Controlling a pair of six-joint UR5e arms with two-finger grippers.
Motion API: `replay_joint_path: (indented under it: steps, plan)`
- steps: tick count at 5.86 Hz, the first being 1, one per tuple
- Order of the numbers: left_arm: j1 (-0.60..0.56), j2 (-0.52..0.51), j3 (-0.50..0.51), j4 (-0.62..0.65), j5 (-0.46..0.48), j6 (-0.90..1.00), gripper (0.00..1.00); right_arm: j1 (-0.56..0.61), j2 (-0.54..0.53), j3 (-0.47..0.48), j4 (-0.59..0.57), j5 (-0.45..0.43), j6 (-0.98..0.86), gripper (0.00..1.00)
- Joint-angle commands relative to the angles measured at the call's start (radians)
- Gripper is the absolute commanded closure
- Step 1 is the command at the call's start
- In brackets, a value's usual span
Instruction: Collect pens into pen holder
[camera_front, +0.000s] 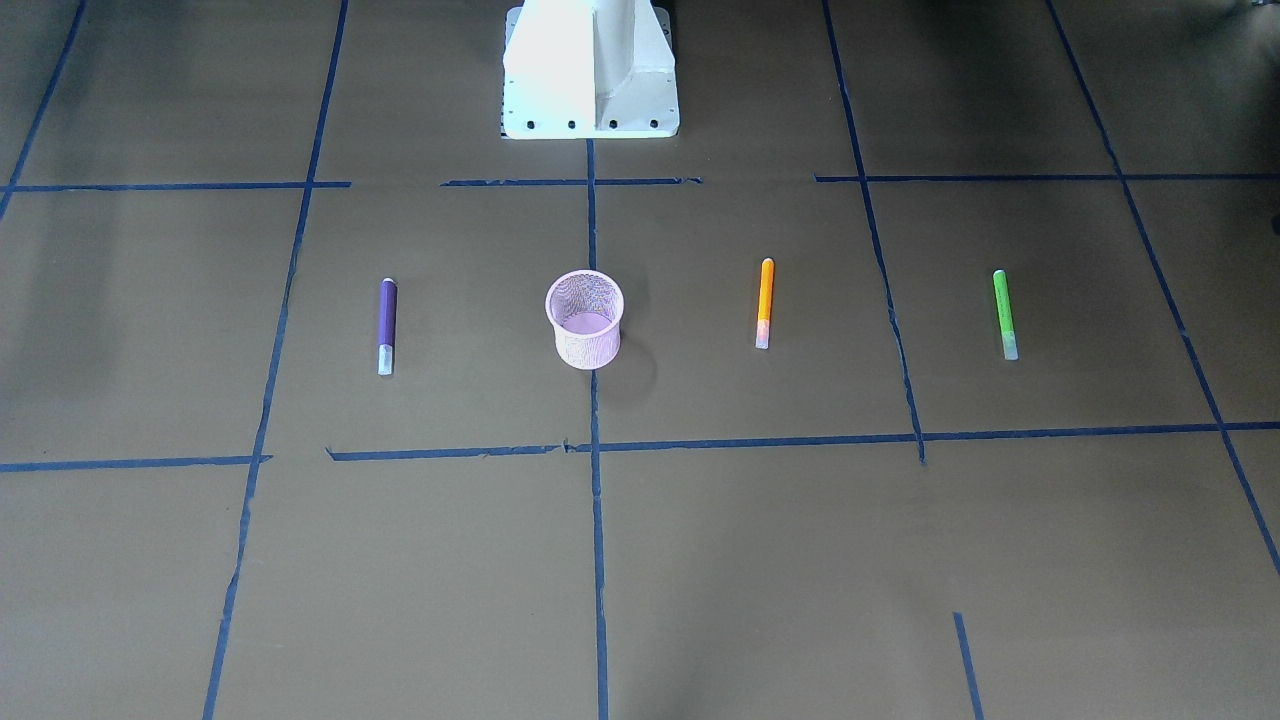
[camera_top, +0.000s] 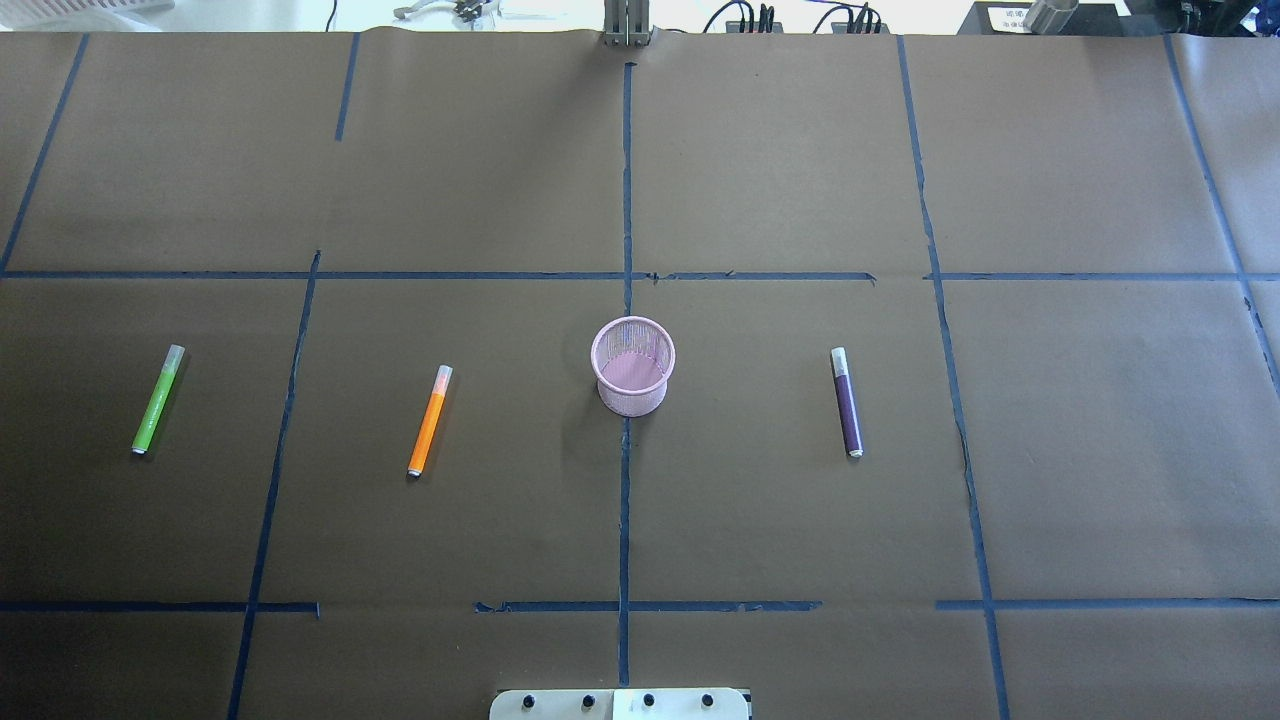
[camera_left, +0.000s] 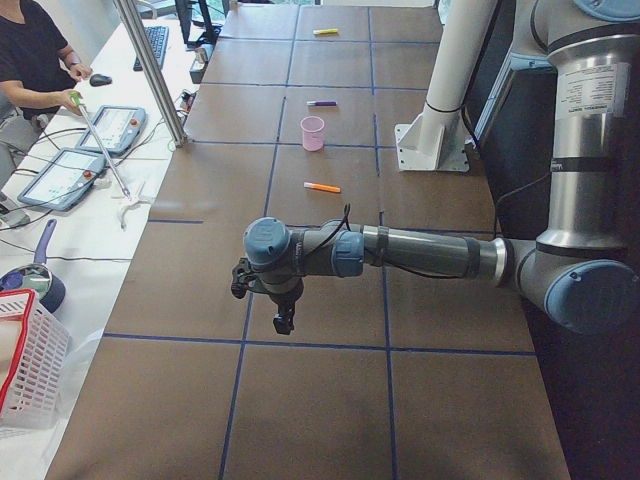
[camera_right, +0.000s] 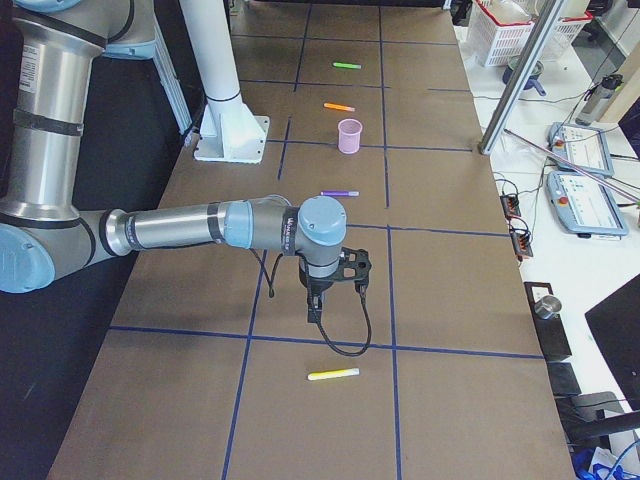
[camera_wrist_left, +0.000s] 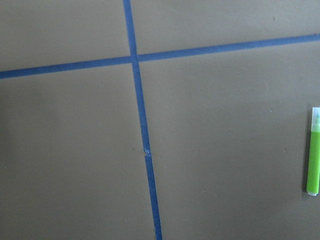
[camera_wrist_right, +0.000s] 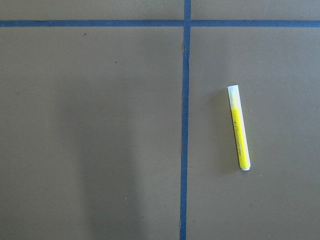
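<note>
The taped counter (camera_top: 1100, 450) is carrying a pink cup (camera_top: 632, 395), a purple pen (camera_top: 847, 402), an orange pen (camera_top: 430, 420), a green pen (camera_top: 158, 400) and a yellow pen (camera_wrist_right: 239, 127).

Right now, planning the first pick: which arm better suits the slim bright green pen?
Left. The slim bright green pen lies far on the robot's left and shows in the left wrist view.

- pen holder (camera_top: 633, 366) upright at table (camera_top: 800, 150) centre
- inner pen (camera_top: 430, 420), outer pen (camera_top: 159, 399) lie flat to its left
- right pen (camera_top: 846, 402) lies flat to its right
</note>
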Motion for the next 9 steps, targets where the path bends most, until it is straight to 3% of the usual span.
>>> replay_joint_path:
  steps: [1, 4, 9]
  plan:
    - [-0.007, 0.007, -0.022, -0.002, 0.015, 0.001, 0.00, 0.001, -0.006, -0.006, 0.000, 0.001, 0.001, 0.00]
    - [-0.007, 0.003, -0.022, -0.003, 0.096, 0.001, 0.00, -0.001, -0.002, -0.026, 0.041, -0.003, 0.002, 0.00]
    - [-0.009, 0.015, -0.058, -0.017, 0.080, 0.001, 0.00, -0.001, -0.002, -0.034, 0.041, 0.004, 0.008, 0.00]
